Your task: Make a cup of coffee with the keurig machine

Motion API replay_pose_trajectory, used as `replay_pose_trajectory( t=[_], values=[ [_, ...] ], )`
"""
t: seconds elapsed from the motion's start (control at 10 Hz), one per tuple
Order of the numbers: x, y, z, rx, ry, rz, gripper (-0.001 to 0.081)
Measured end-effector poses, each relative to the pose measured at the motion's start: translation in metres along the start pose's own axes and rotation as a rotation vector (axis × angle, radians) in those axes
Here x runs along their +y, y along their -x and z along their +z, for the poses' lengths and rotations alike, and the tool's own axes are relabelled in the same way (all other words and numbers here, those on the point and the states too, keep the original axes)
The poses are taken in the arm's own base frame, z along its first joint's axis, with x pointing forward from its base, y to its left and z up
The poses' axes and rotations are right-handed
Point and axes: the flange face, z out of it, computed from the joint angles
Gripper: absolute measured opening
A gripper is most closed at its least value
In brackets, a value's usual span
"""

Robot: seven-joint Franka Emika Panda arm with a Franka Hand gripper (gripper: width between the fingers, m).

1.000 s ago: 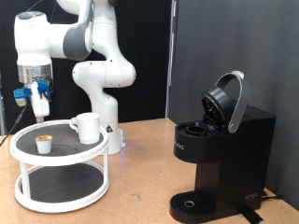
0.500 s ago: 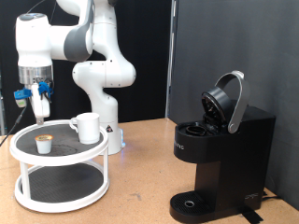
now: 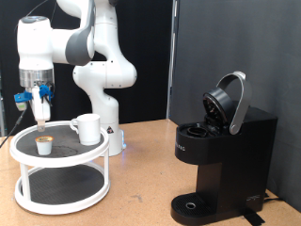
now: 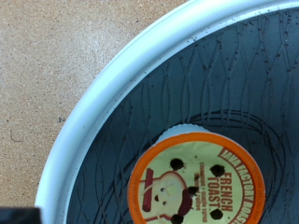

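White mug [image 3: 87,128] sits on the stand [image 3: 28,155], coffee maker [image 3: 222,155] at 3 o'clock, lid up. Gripper [image 3: 40,111] hangs above the pod [image 3: 43,144] — fetching step; gripper open.

Count, exterior view: one keurig machine [image 3: 218,151], lid raised; one cup [image 3: 87,128]; one coffee pod [image 3: 43,145]; one two-tier round stand [image 3: 60,179]. One robot arm with one gripper [image 3: 39,111]. Wrist view shows the same single pod on the stand's dark top.
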Motion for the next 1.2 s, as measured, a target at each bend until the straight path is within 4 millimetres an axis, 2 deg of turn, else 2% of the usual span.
replay_pose_trajectory(
  t=[0.1,0.2,0.4,1.2],
  values=[
    [0.0,0.0,0.003,0.003,0.001,0.003,0.0641],
    [0.0,0.001,0.007,0.004,-0.001,0.003,0.0706],
    [0.002,0.003,0.017,0.011,-0.005,-0.001,0.0729],
    [0.014,0.006,0.049,0.024,-0.004,-0.021,0.0734]
  ],
)
